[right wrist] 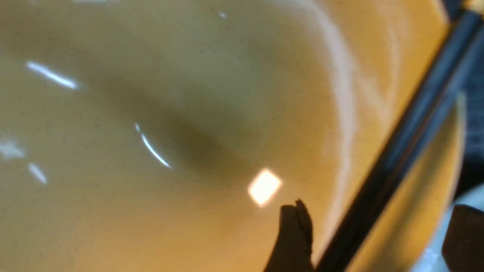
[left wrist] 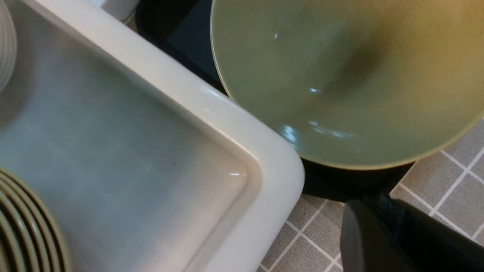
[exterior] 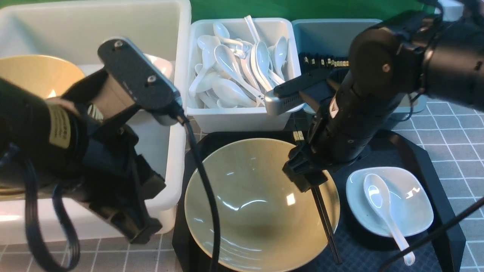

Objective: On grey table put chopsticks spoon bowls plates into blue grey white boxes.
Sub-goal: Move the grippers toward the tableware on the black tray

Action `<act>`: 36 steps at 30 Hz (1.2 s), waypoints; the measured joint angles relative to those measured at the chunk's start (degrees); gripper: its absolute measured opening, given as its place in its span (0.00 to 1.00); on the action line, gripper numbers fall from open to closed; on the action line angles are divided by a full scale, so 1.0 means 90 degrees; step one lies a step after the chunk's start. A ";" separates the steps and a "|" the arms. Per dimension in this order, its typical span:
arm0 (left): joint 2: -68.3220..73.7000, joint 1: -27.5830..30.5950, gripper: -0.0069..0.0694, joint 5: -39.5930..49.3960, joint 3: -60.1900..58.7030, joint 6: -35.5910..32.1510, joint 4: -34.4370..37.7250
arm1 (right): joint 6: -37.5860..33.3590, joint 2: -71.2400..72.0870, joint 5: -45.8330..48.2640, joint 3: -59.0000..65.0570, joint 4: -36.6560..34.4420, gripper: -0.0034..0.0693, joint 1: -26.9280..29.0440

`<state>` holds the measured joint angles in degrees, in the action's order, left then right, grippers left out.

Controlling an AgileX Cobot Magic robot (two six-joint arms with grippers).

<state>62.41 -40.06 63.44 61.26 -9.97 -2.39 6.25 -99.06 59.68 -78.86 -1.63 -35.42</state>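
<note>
front view: boxes part-filled; bowl, chopsticks, plate and spoon still on tray; right gripper open astride chopsticks, left gripper closed, empty.

Nothing legible — the yellow label on the left arm, toward nine o'clock, shows print too blurred to read.

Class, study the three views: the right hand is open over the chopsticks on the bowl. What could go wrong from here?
1. The chopsticks rest across the rim of the bowl; the right hand, open around them, may catch only one stick or let them slide off.
2. Pressing down on that rim could tip the bowl on the black tray.
3. The left arm's cable hangs across the bowl and might snag it.
</note>
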 joint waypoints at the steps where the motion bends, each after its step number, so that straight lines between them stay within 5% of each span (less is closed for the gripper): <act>1: -0.0001 0.0000 0.08 -0.0028 -0.0043 0.0000 0.0000 | 0.0000 -0.0051 -0.0028 -0.0001 -0.0012 0.77 0.0000; 14: 0.0005 0.0000 0.08 -0.0427 -0.0193 0.0018 0.0000 | 0.0166 -0.0528 -0.0277 -0.0009 -0.0039 0.71 0.0000; 27: 0.0005 0.0000 0.08 -0.0438 -0.0198 0.0030 0.0000 | 0.0220 -0.0557 -0.0293 -0.0009 -0.0032 0.26 0.0000; 36: 0.0005 0.0000 0.08 -0.0425 -0.0198 0.0024 0.0000 | 0.0234 -0.0530 -0.0261 -0.0017 -0.0032 0.24 0.0000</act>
<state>62.46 -40.06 59.62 59.47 -9.75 -2.39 8.35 -103.83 57.33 -79.01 -1.92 -35.42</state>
